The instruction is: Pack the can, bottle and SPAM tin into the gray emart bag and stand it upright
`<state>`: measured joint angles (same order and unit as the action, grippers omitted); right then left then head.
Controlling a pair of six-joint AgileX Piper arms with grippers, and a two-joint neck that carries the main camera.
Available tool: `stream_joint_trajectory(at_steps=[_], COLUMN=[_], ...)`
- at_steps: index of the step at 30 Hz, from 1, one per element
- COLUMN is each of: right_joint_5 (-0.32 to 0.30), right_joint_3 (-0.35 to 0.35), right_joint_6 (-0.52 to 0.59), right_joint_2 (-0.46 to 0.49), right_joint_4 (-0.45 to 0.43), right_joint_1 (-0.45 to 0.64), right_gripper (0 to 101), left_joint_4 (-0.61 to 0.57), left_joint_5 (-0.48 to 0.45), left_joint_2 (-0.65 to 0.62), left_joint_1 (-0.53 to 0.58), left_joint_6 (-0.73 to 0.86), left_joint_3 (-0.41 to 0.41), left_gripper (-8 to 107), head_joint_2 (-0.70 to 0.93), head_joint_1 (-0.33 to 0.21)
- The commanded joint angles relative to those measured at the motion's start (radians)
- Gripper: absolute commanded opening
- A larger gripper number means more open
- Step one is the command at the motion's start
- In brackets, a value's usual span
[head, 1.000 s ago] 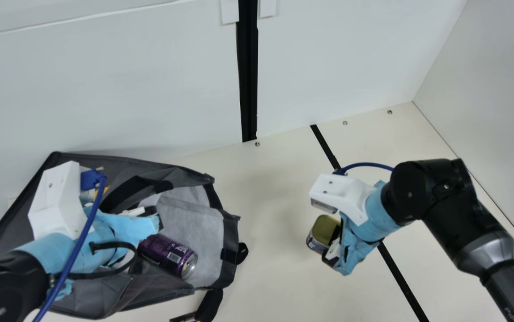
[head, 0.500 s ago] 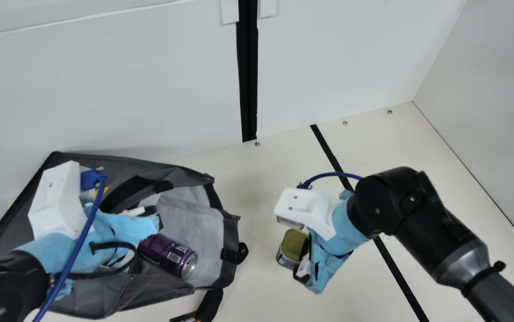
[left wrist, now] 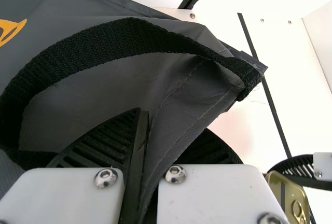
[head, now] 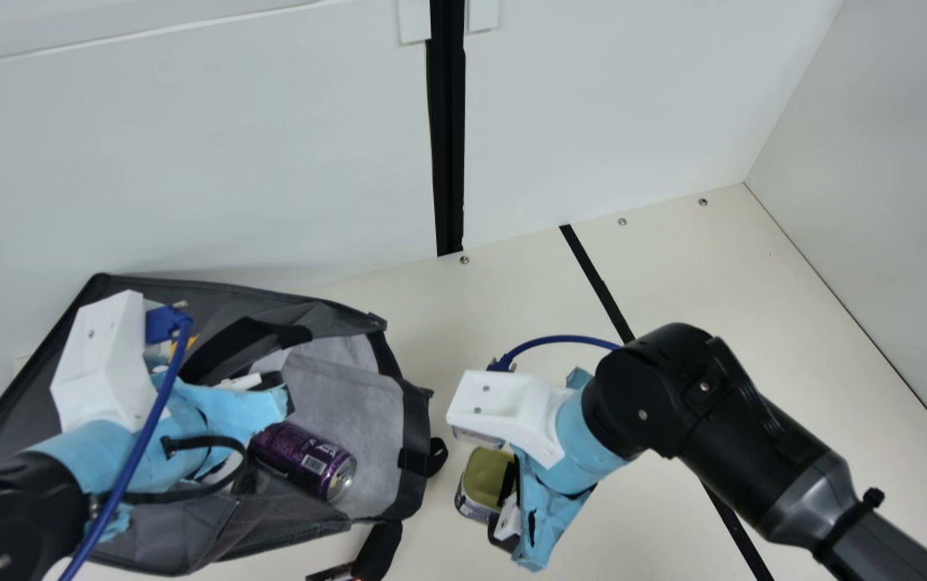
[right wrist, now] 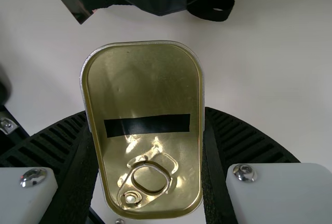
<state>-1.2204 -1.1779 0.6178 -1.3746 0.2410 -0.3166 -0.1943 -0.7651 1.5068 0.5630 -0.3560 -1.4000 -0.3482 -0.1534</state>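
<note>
While the left gripper (head: 277, 389) pinched the creased fabric of the gray bag (head: 189, 292), the right gripper (head: 503, 506) clasped the round-cornered, gold-lidded SPAM tin (head: 487, 476) nearby. Cylindrical and shiny, the purple can (head: 302, 460) lay in the bag's mouth.

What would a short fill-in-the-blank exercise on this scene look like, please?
The left gripper pinches the fabric of the bag, whose outer wall is coloured ____.
The can is purple and lies on its ____.
The lid of the SPAM tin held in the right gripper is coloured ____.
In the main view, the SPAM tin is to the ____ of the bag.

Missing words: gray; side; gold; right
</note>
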Motion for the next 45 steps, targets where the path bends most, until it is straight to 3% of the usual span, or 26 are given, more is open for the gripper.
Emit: stream_joint_trajectory(at_steps=[1,13,23,33,45], right_joint_5=[0.0,0.013,0.182,0.344,0.484], right_joint_3=[0.001,-0.006,0.079,0.151,0.157], right_joint_6=[-0.002,0.001,0.042,0.157,0.289], right_joint_2=[0.002,0.03,0.055,0.051,-0.04], right_joint_4=[0.002,0.065,0.248,0.445,0.613], right_joint_1=[-0.009,-0.008,0.033,0.025,-0.022], right_gripper=[0,0,0,0,0], left_joint_4=[0.0,0.0,0.0,0.0,0.0], left_joint_5=[0.0,0.0,0.0,0.0,0.0], left_joint_2=[0.0,0.0,0.0,0.0,0.0], left_joint_1=[0.0,0.0,0.0,0.0,0.0], left_joint_6=[0.0,0.0,0.0,0.0,0.0], left_joint_3=[0.0,0.0,0.0,0.0,0.0], left_gripper=[-8,-8,-8,-8,-8], head_joint_2=[-0.001,-0.001,-0.001,-0.001,-0.001], head_joint_1=[-0.021,-0.021,-0.021,-0.021,-0.021])
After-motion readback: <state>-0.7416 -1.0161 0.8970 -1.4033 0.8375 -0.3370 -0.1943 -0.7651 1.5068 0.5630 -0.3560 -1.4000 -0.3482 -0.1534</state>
